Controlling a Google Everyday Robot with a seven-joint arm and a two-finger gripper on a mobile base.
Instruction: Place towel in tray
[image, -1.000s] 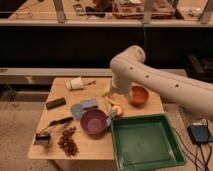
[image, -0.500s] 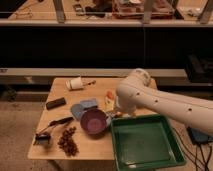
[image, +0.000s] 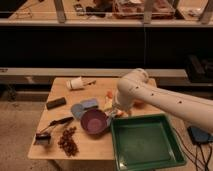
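The towel is a small pale bundle (image: 108, 103) on the wooden table (image: 100, 147), just behind the right rim of the purple bowl. My white arm partly covers it. The dark-green tray (image: 172, 150) lies empty at the table's front right corner. My arm reaches in from the right and bends down over the table's middle. The gripper (image: 112, 115) hangs well above the table, between the purple bowl and the tray's back left corner, near the towel. It stands open with nothing in it.
A purple bowl (image: 94, 121) sits left of the tray, with two flat slate-blue cloths (image: 83, 107) behind it. An orange bowl (image: 139, 104) peeks from behind the arm. A tipped white cup (image: 75, 83), a dark block (image: 56, 103), a black brush (image: 52, 125) and a brown cluster (image: 67, 141) lie left.
The arm has lowered toward the table's middle, now covering most of the orange bowl. The gripper has come down toward the towel. Nothing on the table has moved.
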